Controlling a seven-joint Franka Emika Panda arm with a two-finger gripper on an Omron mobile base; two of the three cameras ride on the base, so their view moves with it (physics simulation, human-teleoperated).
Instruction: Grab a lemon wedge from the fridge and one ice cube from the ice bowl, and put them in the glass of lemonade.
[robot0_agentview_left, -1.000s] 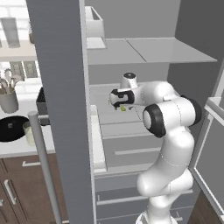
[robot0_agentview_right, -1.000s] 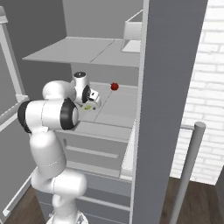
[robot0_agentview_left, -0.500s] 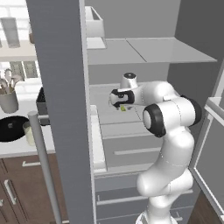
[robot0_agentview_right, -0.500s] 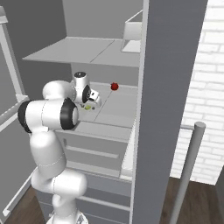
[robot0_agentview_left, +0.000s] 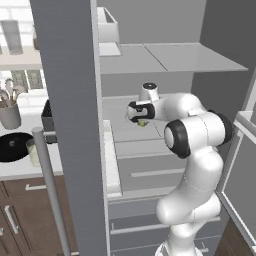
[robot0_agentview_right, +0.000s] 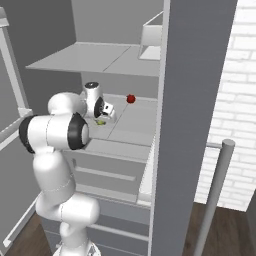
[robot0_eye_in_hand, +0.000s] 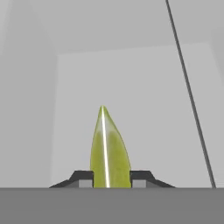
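Grey fridge shelf (robot0_agentview_right: 135, 117) carrying lemon wedge (robot0_eye_in_hand: 108, 151) near front-left & small red item (robot0_agentview_right: 131, 99) sitting further back. Upper shelf (robot0_agentview_left: 165, 57) holding white bin (robot0_agentview_left: 107, 27).

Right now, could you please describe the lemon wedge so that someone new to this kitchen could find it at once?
Look inside the open fridge, on the middle shelf where the white arm reaches in. The lemon wedge sits between the fingertips of the pincer. It is small, pointed and yellow-green, unlike the round red fruit further back on the same shelf.
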